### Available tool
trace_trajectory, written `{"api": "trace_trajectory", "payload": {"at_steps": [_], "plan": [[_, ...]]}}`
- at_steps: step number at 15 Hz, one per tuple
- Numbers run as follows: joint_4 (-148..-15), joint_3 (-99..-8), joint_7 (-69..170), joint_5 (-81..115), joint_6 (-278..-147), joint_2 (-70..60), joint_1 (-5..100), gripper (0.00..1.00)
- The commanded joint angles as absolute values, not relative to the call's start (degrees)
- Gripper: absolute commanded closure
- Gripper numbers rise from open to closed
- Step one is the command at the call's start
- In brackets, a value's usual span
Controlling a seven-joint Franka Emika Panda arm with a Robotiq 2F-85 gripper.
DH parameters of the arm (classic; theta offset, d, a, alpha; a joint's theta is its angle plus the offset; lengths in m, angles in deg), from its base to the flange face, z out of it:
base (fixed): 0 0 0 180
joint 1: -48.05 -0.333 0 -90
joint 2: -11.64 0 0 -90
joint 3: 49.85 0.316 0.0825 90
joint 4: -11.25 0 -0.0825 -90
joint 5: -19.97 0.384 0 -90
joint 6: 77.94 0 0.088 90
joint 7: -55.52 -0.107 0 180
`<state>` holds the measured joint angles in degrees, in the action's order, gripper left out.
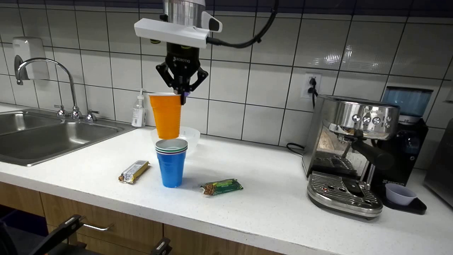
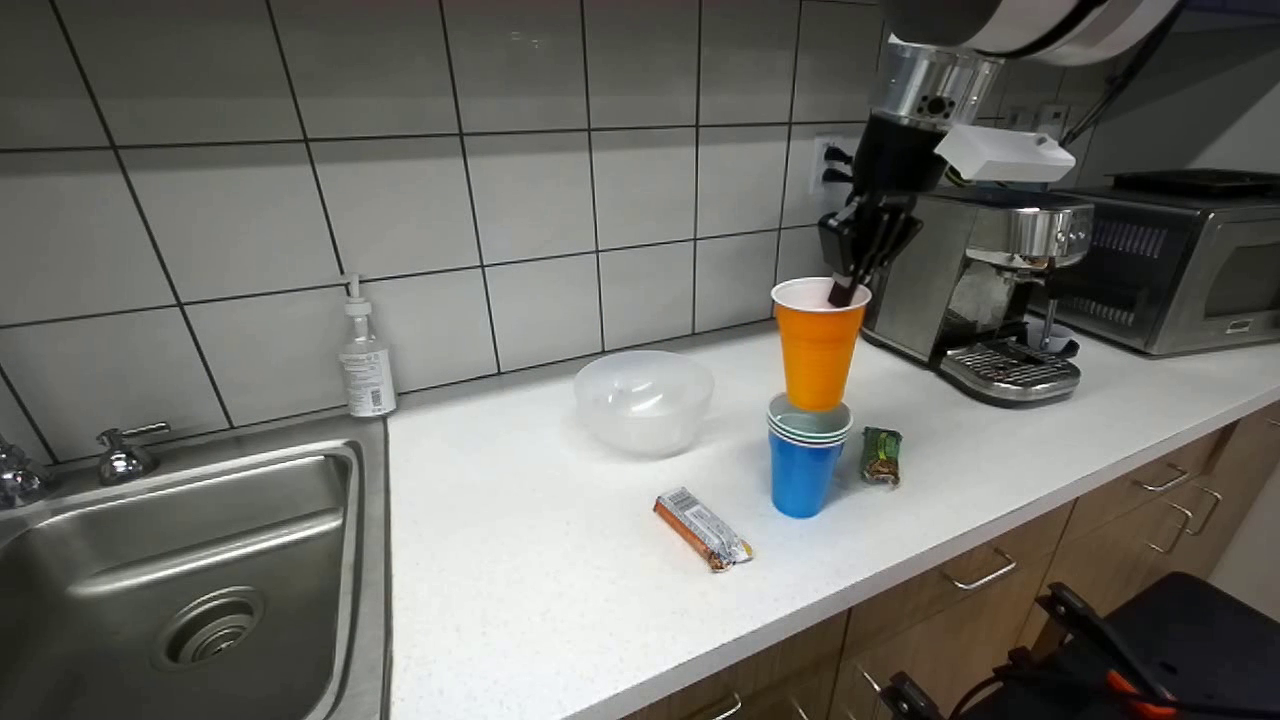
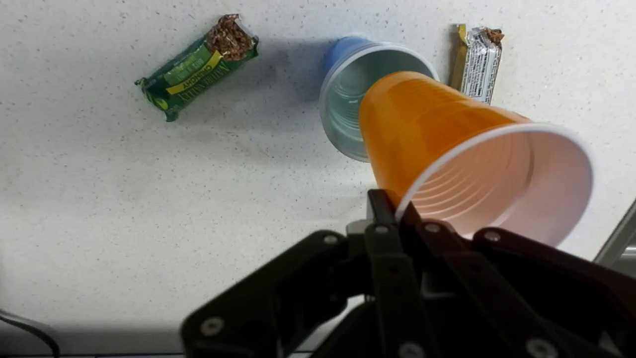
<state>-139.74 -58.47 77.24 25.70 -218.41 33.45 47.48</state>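
Observation:
My gripper (image 3: 395, 203) is shut on the rim of an orange cup (image 3: 422, 119), one finger inside the cup and one outside. In both exterior views the orange cup (image 1: 165, 115) hangs nearly upright, its white-lined mouth up. Just below its base stands a stack of cups with a blue one (image 1: 171, 168) outermost and a greenish inside showing at the top. From the exterior views the base (image 2: 815, 400) appears over the stack's mouth; whether they touch I cannot tell. Part of the stack's opening is hidden by the orange cup in the wrist view.
A green-wrapped snack bar (image 1: 222, 186) and a silver-and-yellow one (image 1: 134, 171) lie on either side of the stack. Behind stand a translucent bowl (image 2: 645, 400) and a soap bottle (image 2: 366, 365). A sink (image 1: 60, 134) and a coffee machine (image 1: 347, 156) flank the counter.

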Motion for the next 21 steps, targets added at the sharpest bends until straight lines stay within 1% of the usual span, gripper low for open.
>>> {"api": "trace_trajectory", "payload": {"at_steps": [1,21], "plan": [[-140.2,-58.7,76.4,25.2,-218.5,34.0,47.9,0.99],[-139.8,-59.9,77.9,26.7,-221.2,30.0,47.3,0.99]]}}
